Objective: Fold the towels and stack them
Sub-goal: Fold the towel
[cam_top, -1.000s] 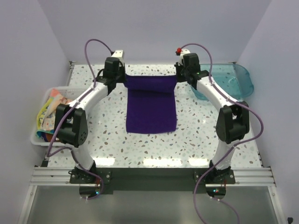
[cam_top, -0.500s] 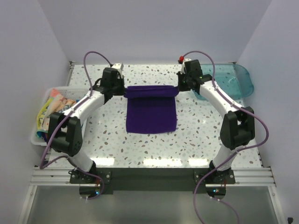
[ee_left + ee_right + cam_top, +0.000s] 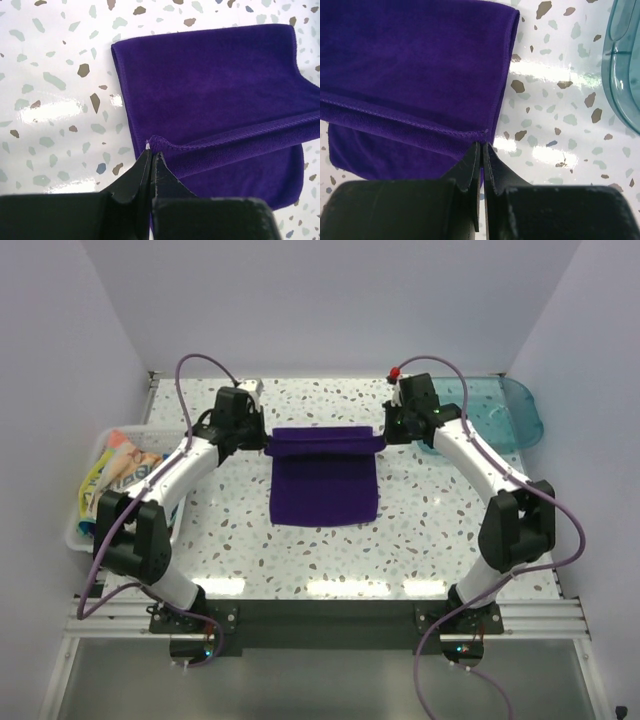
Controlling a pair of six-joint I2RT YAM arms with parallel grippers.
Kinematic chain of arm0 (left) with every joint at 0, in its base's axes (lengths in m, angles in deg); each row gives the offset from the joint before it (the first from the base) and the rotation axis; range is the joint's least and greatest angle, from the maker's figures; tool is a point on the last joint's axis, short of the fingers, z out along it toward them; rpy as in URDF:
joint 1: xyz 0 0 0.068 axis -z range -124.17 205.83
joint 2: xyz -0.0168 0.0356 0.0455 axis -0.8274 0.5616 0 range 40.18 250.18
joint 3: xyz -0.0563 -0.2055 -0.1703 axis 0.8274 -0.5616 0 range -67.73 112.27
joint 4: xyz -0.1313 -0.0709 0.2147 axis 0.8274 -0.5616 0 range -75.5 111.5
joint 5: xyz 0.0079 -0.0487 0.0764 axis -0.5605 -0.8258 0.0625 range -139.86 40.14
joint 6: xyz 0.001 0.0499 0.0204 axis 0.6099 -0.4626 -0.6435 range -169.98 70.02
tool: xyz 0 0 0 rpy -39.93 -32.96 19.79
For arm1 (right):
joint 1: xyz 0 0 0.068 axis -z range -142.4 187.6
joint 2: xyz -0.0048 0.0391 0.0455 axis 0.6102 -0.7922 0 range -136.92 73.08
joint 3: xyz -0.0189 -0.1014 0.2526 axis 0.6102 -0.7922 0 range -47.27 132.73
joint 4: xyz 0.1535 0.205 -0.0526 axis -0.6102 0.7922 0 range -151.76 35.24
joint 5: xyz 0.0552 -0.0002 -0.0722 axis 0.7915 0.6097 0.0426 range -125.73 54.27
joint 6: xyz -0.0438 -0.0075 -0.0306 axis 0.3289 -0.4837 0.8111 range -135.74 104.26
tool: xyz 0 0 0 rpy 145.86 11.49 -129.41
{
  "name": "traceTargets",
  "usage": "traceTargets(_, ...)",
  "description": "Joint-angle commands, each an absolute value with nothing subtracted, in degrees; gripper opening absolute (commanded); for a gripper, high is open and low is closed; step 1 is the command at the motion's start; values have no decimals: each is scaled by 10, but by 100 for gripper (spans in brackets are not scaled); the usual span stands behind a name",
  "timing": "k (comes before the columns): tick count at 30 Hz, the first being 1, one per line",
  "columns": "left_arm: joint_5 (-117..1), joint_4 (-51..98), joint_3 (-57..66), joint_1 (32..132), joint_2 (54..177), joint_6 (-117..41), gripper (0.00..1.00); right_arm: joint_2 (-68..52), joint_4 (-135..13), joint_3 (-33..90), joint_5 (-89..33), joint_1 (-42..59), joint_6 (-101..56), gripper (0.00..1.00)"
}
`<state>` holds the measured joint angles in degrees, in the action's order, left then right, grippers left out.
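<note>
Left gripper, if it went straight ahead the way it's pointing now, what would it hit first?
The left gripper is shut on a corner of the purple towel, so more towel: probably the flat layer below, near its edge. The table lies right beside; depth is unclear.

The purple towel (image 3: 215,95) is soft cloth with a short, matt nap and a stitched hem; the surface (image 3: 55,100) is smooth, glossy and stone-speckled, throwing back bright glare; the left gripper (image 3: 151,150) and right gripper (image 3: 482,146) look like matt black plastic; the teal bin (image 3: 627,60) is translucent, glossy plastic; the basket (image 3: 72,536) is white plastic; the front rail (image 3: 545,618) is bare, grooved metal.
</note>
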<state>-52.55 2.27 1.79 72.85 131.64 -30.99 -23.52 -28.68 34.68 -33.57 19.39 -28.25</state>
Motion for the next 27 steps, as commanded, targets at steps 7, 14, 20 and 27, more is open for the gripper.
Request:
traceTargets(7, -543, -26, -29, 720, 1245, -289, 0, -160, -239, 289, -359, 203, -324, 0)
traceTargets(14, -571, 27, -152, 722, 1259, -264, 0, -189, -293, 191, -298, 202, -362, 0)
traceTargets(20, -576, 66, -196, 732, 1302, -256, 0, -227, -315, 160, -292, 203, -368, 0)
traceTargets(27, -561, 68, -199, 739, 1318, -261, 0, -246, -325, 148, -300, 203, -367, 0)
